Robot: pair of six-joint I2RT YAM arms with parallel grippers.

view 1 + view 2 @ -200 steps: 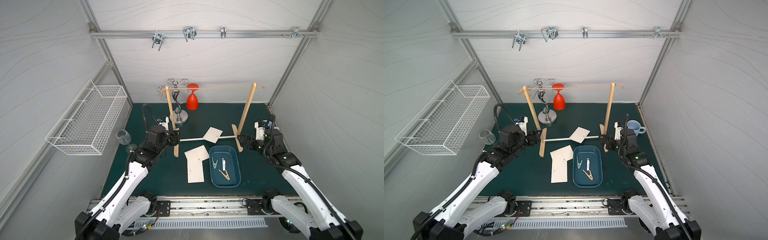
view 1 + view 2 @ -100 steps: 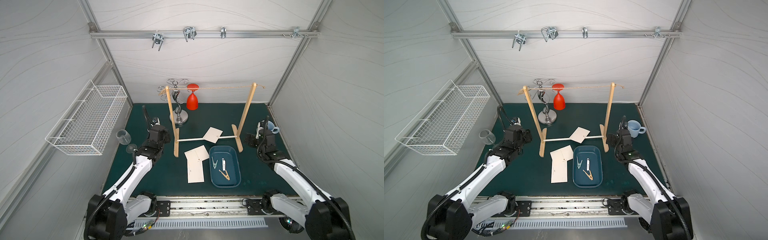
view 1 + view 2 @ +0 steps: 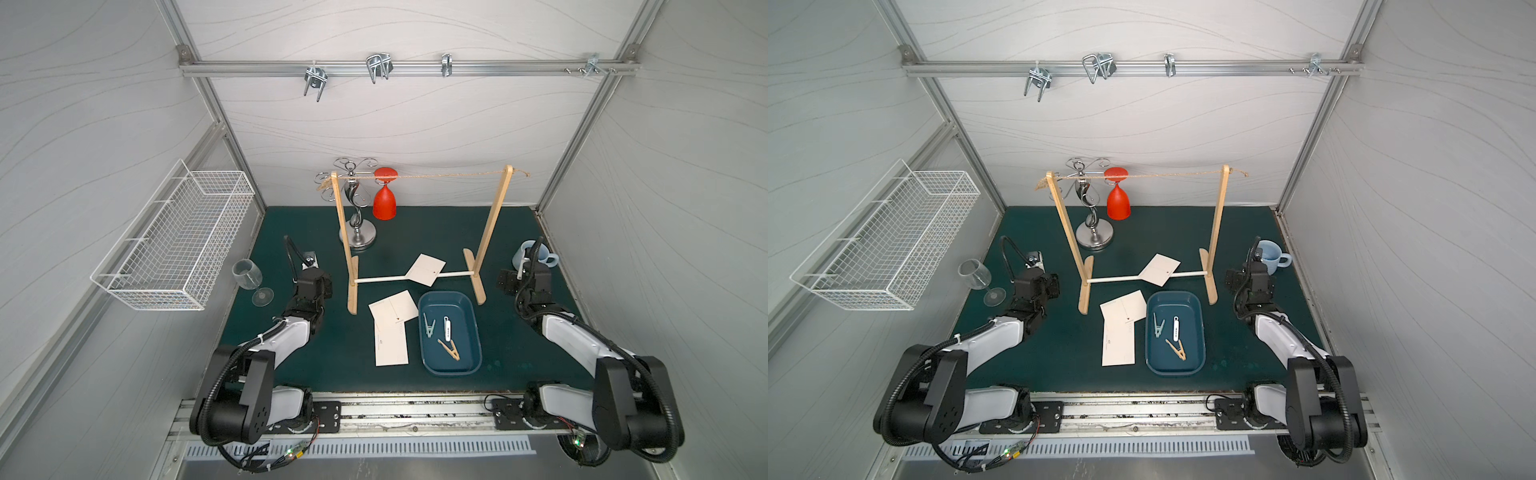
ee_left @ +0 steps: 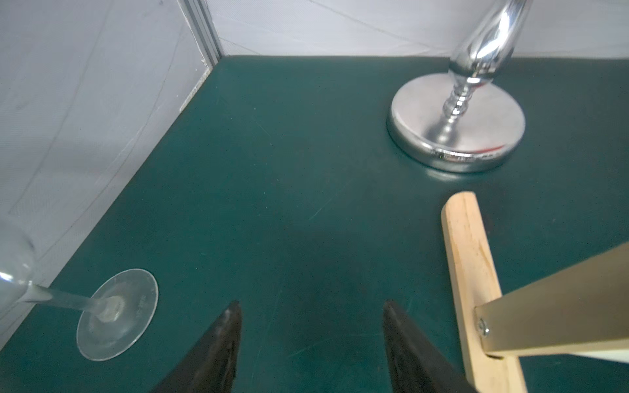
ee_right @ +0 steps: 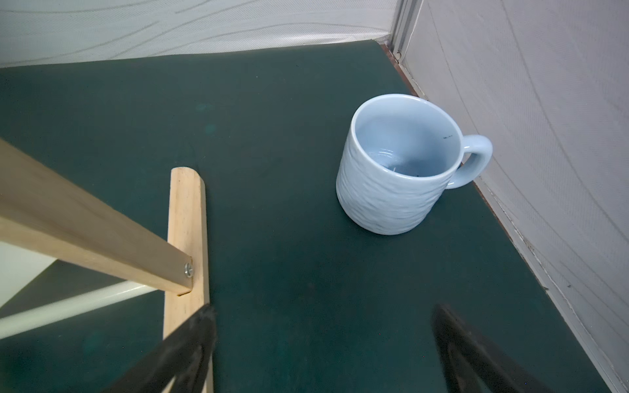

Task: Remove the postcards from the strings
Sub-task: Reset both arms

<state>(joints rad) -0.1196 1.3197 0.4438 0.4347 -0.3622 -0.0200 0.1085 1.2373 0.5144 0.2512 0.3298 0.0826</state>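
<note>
string (image 3: 436, 176) bare, nothing pegged | postcards (image 3: 392, 309) all three down on mat (image 3: 332, 365): two overlapping beside tray (image 3: 446, 294), third postcard (image 3: 426, 269) across dowel (image 3: 374, 279) | left gripper (image 4: 311, 306) jaws apart, empty | right gripper (image 5: 323, 309) wide, empty | task not done yet

I'm seeing the string (image 3: 436, 176) running between the uprights' (image 3: 492, 224) tops; one postcard (image 3: 426, 269) is lying across the dowel (image 3: 380, 279) below, two overlapping postcards (image 3: 390, 332) are lying before it, just left of the tray (image 3: 467, 309), the mug (image 3: 1271, 257) standing far right
</note>
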